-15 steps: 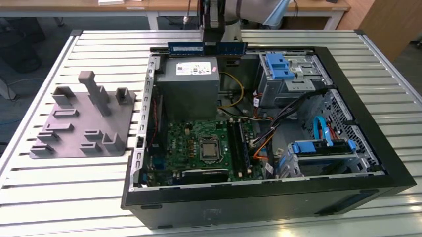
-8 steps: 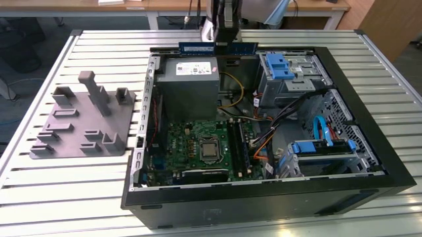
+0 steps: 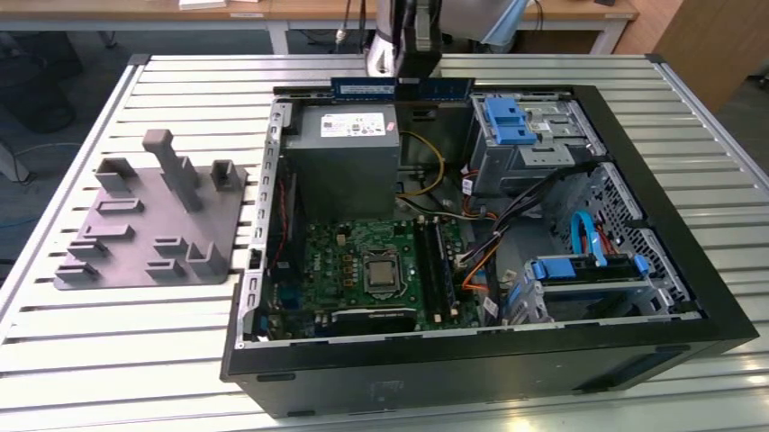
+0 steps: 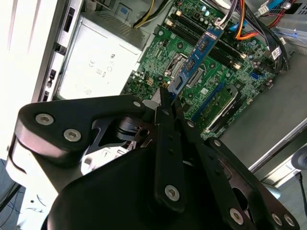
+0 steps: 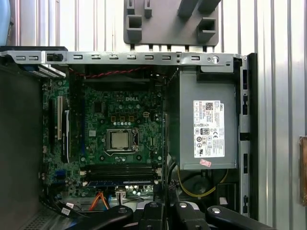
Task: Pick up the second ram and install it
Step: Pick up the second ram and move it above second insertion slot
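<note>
Probably a lab: slatted workbench point(image 3: 121, 360), desks point(image 3: 312, 9) behind.
</note>
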Robot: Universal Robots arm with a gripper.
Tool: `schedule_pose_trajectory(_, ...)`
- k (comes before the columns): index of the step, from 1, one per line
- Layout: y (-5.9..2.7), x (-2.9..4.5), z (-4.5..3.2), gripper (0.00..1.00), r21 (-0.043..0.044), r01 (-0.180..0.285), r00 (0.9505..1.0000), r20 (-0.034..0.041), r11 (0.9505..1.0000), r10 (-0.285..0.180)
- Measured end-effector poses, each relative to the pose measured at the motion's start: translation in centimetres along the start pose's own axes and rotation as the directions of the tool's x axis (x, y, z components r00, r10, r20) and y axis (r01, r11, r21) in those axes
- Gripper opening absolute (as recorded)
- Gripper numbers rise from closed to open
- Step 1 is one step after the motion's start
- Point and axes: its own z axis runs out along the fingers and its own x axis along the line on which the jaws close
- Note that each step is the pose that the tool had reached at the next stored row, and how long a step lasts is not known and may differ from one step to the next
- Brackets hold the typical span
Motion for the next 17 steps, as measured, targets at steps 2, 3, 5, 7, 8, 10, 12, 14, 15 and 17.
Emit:
schedule_pose_trajectory(2, 0.0, 0.0, 0.02, 0.14, 0.0, 0.0, 1.0, 0.0, 1.0, 0.0)
schedule_pose_trajectory(3, -0.02, 0.04, 0.06, 0.14, 0.0, 0.0, 1.0, 0.0, 1.0, 0.0)
schedule_pose_trajectory(5, -0.22, 0.24, 0.2, 0.14, -0.0004, 0.0, 1.0, -0.0002, 1.0, 0.0)
schedule_pose_trajectory(7, -0.52, 0.51, 0.41, 0.14, -0.001, 0.0, 1.0, -0.0002, 1.0, 0.0)
schedule_pose_trajectory(8, -0.64, 0.71, 0.55, 0.14, -0.0011, 0.0, 1.0, -0.0003, 1.0, 0.0)
schedule_pose_trajectory(10, -0.71, 1.29, 0.88, 0.14, -0.001, 0.0, 1.0, -0.0001, 1.0, 0.0)
schedule_pose_trajectory(12, -0.74, 2.07, 1.17, 0.14, -0.0011, 0.0, 1.0, -0.0003, 1.0, 0.0)
schedule_pose_trajectory(14, -0.77, 3.02, 1.44, 0.14, -0.001, 0.0, 1.0, -0.0002, 1.0, 0.0)
schedule_pose_trajectory(15, -0.78, 3.48, 1.57, 0.14, -0.0011, 0.0, 1.0, -0.0001, 1.0, 0.0)
schedule_pose_trajectory(17, -0.81, 4.39, 1.77, 0.14, -0.0011, 0.0, 1.0, -0.0002, 1.0, 0.0)
